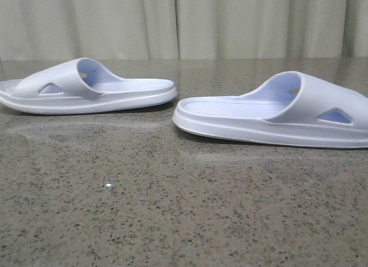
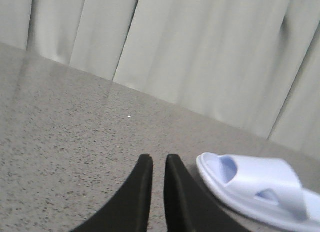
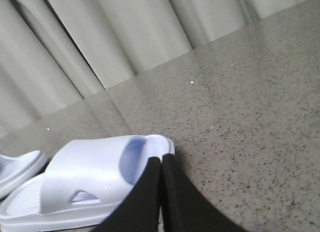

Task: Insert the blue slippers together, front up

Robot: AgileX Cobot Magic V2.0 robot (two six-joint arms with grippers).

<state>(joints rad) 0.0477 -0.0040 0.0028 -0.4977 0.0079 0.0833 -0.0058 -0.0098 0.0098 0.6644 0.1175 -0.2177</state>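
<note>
Both blue slippers lie sole-down on the speckled desk, heels facing each other with a gap between them. The left slipper sits toward the left edge of the front view and further back; the right slipper sits nearer and to the right, its strap end running out of view.

Left pincer: clenched to a narrow slit, grasping nothing, above the desk just beside the left slipper. Right pincer: fingers pressed together, empty, its tips overlapping the right slipper's front edge in the wrist view; contact cannot be confirmed.

Assessment: the task stands at its opening step; no slipper is lifted or turned. The next move likely calls for releasing each pincer, closing on a strap or sole edge, then raising the slippers toe-up to nest them together.
</note>
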